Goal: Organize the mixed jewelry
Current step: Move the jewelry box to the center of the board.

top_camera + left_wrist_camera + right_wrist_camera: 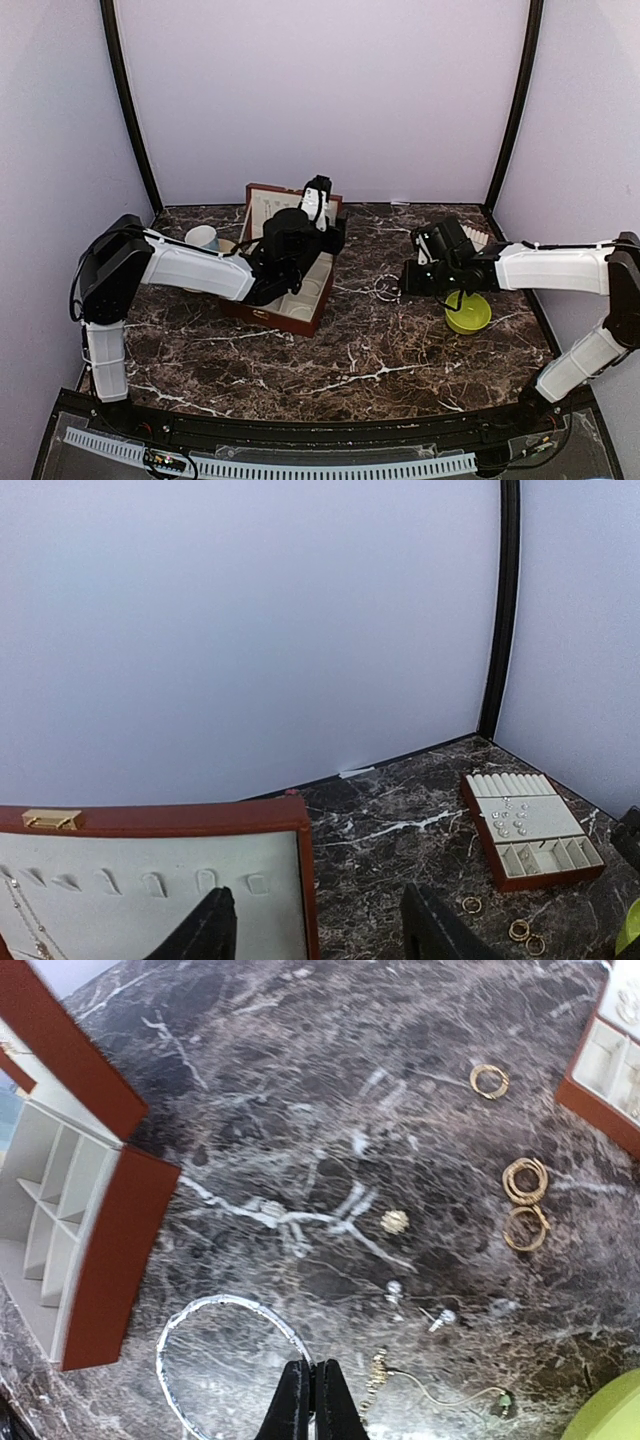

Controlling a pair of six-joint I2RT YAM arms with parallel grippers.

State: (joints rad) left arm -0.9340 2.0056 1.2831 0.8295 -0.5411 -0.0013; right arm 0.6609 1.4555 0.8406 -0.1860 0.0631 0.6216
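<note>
Two claws, two different states. Your right claw (310,1390) has its jaws pressed flat together with almost no gap. Its tips sit low over the dark marbled counter (300,1080), right at the edge of the thin hoop bracelet (232,1300), which hangs from them above the counter. The wire is caught between the jaws. Just right of those tips runs a fine chain (440,1400), and a little beyond it lie two small silvery studs (443,1315) and a round gold bead (395,1221). Farther ahead and to the right you have loose gold rings (525,1180), a pair close together and another farther out. Past them is a corner of the cream ring tray (605,1070). Off to this claw's left stands the reddish-brown box (110,1250) with its cream compartments, and a lime bowl (615,1410) edges in at the near right. Your left claw (320,935) stands open, its fingers well apart with nothing between them. It is raised in front of the box's upright lid (150,880), whose cream lining fills the view ahead of the left finger. A brass clasp (52,819) sits on the lid's top edge, and a beaded strand (20,905) lies against the lining at the far left. Ahead and to the right of this claw you can see the same ring tray and rings on the counter. From overhead, a white mug (202,238) stands well to the left of the left claw, beside the box.
</note>
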